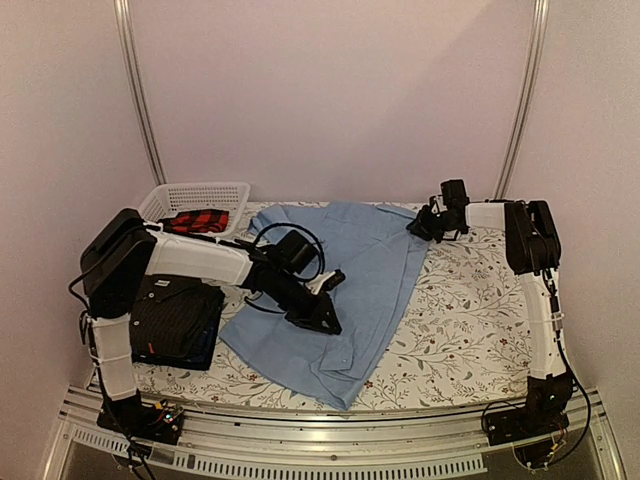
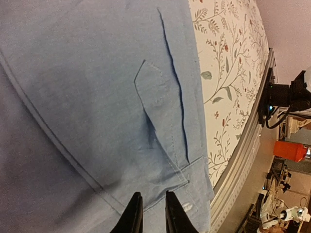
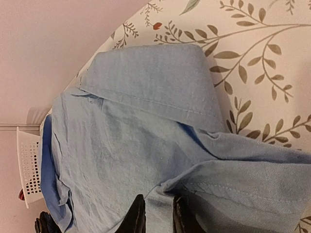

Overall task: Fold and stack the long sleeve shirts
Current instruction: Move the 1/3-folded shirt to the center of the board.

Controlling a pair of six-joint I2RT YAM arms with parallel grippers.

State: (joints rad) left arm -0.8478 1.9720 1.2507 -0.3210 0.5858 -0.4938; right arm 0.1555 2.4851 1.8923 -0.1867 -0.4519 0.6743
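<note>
- The floral surface (image 1: pixel 460 320) took up about the lower half of the view, with the white basket (image 1: pixel 200 190) parked in its far left corner. I'll place everything off that basket.
- Biggest thing on it was the light blue shirt (image 1: pixel 370 260). It started just right of the basket and ran down toward the near edge, mostly flat with a few loose folds. I'd say it was nowhere near a tidy rectangle yet.
- The dark folded pile (image 1: pixel 180 320) sat straight toward the arms from the basket and was partly under the left arm. It looked like the finished bit, black on top with a bluer edge peeking out underneath, so maybe two shirts. Hard to be sure.
- Inside the basket was a red plaid thing (image 1: pixel 197 221). Couldn't tell what it was.
- The left hand (image 1: pixel 328 322) was down on the middle of the blue shirt, right of the basket and nearer the arms. Its fingers (image 2: pixel 133 216) were almost together, right by a white button (image 2: pixel 187 206). The cloth there lay flat, so I honestly couldn't tell if anything was pinched.
- The right hand (image 1: pixel 420 228) was well off to the basket's right, at about the same depth, near the collar (image 3: pixel 155 77). Its fingers (image 3: pixel 137 218) were nearly together with a ridge of blue cloth running up into them. Didn't look clamped on the shirt to me.
- My read on progress was that the dark ones were folded and stacked. The blue one needed its folds and then a trip onto the pile.
</note>
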